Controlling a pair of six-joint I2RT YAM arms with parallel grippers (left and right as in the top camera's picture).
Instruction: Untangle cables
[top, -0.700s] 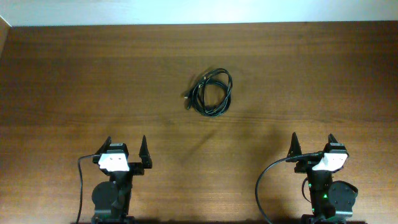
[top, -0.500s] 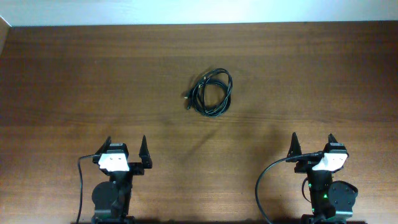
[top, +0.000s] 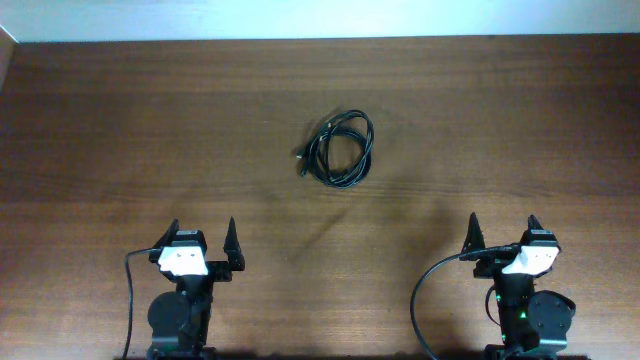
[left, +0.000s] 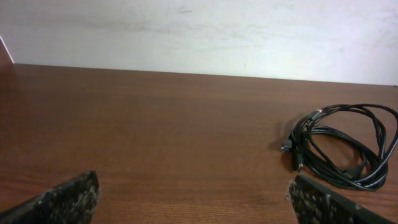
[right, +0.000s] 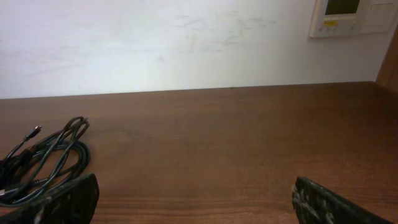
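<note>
The table is a broad slab of dark brown wood with fine grain running left to right and a dull sheen. Behind its far edge rises a plain white wall, faintly scuffed. At the near edge stand two black arms, one left and one right, each with a white block at the wrist. The left gripper points toward the far side with its two tapered black fingers spread wide and nothing between them. In its wrist view the finger pads look rough and speckled. The right gripper is likewise wide open and empty. The cable lies well apart from both, near the middle of the table and toward the far side. It is thin, glossy and black, wound into a loose round coil of several overlapping loops. Its plug ends poke out at the coil's left side. A small pale wall panel hangs far right.
</note>
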